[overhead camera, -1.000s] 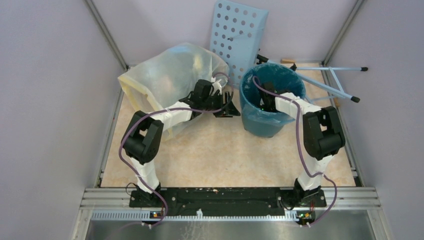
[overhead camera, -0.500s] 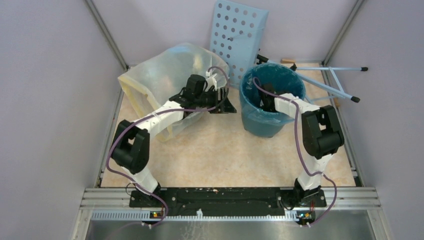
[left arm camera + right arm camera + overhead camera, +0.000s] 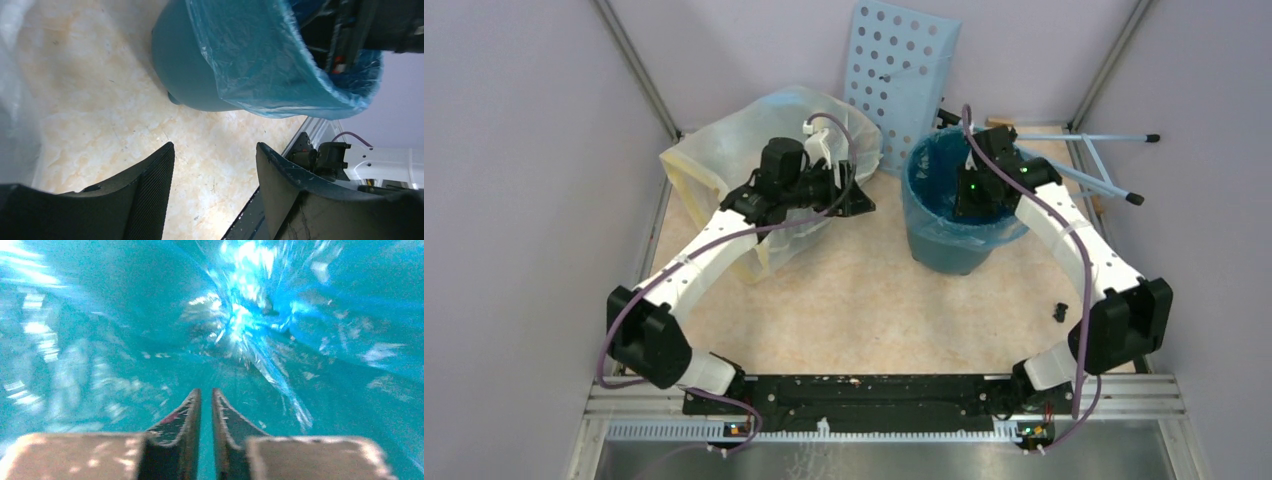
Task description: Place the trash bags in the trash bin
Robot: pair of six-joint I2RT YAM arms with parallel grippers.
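Note:
The dark-teal trash bin [image 3: 952,252] stands upright at the back right of the floor. The light-blue trash bag [image 3: 929,215] lines it, and its edge is folded over the rim. My right gripper [image 3: 972,205] points down into the bin, jaws almost together, with nothing seen between them. In the right wrist view the gripper [image 3: 206,392] faces the crinkled bag [image 3: 250,315]. My left gripper [image 3: 862,200] is open and empty, left of the bin and apart from it. In the left wrist view the gripper [image 3: 215,150] sees the bin [image 3: 185,65] and bag [image 3: 255,55].
A large whitish bag [image 3: 744,150] lies behind my left arm. A pale-blue perforated panel [image 3: 904,70] leans on the back wall. Pale-blue rods [image 3: 1084,150] lie right of the bin. A small black object [image 3: 1060,311] lies on the floor at the right.
My left gripper has drawn back to the left, away from the bin. My right arm has swung its elbow out to the right and its wrist has risen over the bin.

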